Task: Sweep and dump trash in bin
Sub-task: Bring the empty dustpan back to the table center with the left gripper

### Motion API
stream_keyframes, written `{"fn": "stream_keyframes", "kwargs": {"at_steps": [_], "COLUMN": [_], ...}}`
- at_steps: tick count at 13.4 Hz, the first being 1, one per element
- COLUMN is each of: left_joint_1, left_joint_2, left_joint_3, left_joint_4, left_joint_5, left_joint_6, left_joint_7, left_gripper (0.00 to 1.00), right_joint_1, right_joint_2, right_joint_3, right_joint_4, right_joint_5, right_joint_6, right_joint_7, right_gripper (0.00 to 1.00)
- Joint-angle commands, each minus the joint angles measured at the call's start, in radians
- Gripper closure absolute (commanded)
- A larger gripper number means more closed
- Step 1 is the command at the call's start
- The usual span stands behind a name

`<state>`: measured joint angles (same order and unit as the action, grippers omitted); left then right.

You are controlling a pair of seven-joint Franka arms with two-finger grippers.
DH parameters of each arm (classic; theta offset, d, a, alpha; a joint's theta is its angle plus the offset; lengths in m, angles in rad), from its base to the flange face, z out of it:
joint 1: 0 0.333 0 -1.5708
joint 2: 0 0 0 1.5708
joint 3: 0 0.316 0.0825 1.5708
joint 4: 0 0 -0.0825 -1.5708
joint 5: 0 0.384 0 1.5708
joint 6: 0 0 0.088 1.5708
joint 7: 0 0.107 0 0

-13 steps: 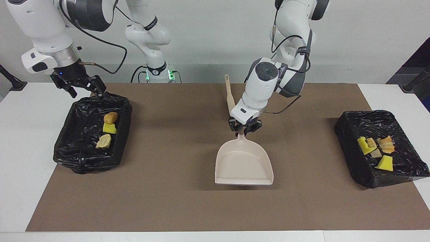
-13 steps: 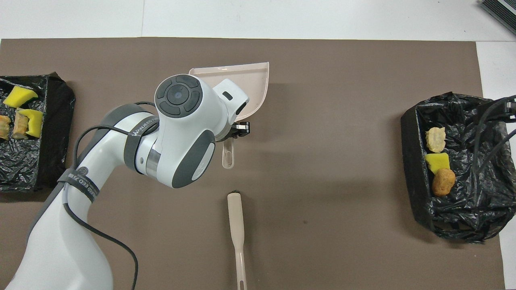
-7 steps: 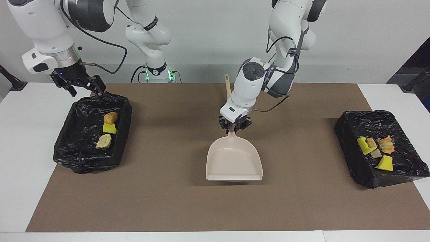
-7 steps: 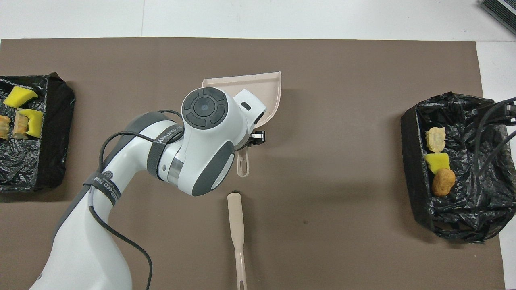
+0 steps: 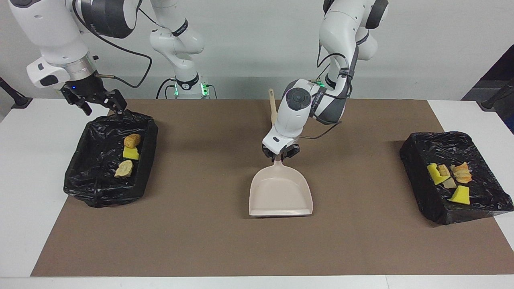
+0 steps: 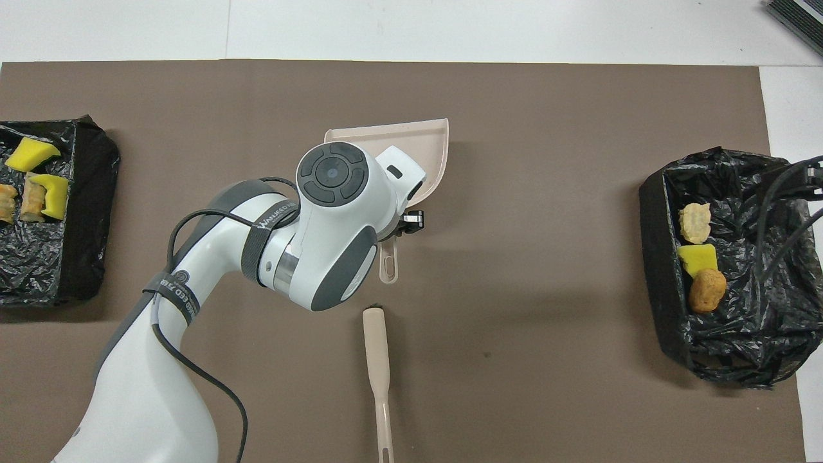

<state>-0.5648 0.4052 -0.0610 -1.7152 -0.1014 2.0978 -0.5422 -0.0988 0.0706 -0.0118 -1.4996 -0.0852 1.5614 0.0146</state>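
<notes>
My left gripper [image 5: 280, 155] is shut on the handle of the beige dustpan [image 5: 281, 192], whose empty pan lies low and flat over the middle of the brown mat. From overhead the wrist hides most of the dustpan [image 6: 421, 138]. The brush [image 6: 376, 360] lies on the mat nearer to the robots. All the trash I see lies in two bins: a brown lump [image 5: 132, 140], a yellow wedge and a beige lump in the bin [image 5: 96, 194] at the right arm's end, several pieces [image 5: 460, 195] in the other bin [image 5: 429, 204]. My right gripper [image 5: 100, 107] waits open over the first bin's rim.
Both bins are lined with crumpled black bags and stand at the two ends of the mat [image 5: 200, 241]. White table [image 5: 24, 200] borders the mat. The right arm's cables [image 6: 794, 186] hang over its bin.
The left arm has carried the dustpan a short way toward the right arm's end of the table and set it a little lower. The right arm has stayed put.
</notes>
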Motion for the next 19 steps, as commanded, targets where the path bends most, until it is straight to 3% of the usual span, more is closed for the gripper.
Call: {"fn": "stream_keyframes", "kwargs": {"at_steps": [1, 3, 4, 10, 16, 19], "left_joint_1": [-0.018, -0.015, -0.010, 0.081, 0.317, 0.411], "left_joint_2": [-0.037, -0.037, -0.045, -0.178, -0.356, -0.407], "left_joint_3": [0.018, 0.018, 0.020, 0.029, 0.029, 0.029], "left_joint_4": [-0.057, -0.049, -0.047, -0.060, -0.070, 0.015], "left_joint_5": [-0.009, 0.000, 0.002, 0.000, 0.000, 0.002], "left_joint_6": [-0.009, -0.012, -0.012, -0.168, -0.315, -0.456], "left_joint_7": [-0.009, -0.002, -0.001, 0.088, 0.480, 0.589], "left_gripper": [0.88, 0.43, 0.00, 0.00, 0.00, 0.00], "right_joint_1": [-0.002, -0.002, -0.002, 0.010, 0.013, 0.013], "right_joint_2": [-0.021, -0.025, -0.025, -0.025, -0.029, -0.031], "right_joint_3": [0.009, 0.010, 0.012, 0.021, 0.046, 0.064], "right_joint_4": [-0.019, -0.021, -0.022, -0.014, -0.024, -0.024], "right_joint_5": [-0.011, -0.011, -0.011, 0.009, 0.051, 0.045], "right_joint_6": [-0.026, -0.030, -0.030, -0.069, -0.053, -0.061], "right_joint_7": [0.012, 0.012, 0.012, 0.062, 0.084, 0.079], "right_gripper": [0.00, 0.00, 0.00, 0.00, 0.00, 0.00]}}
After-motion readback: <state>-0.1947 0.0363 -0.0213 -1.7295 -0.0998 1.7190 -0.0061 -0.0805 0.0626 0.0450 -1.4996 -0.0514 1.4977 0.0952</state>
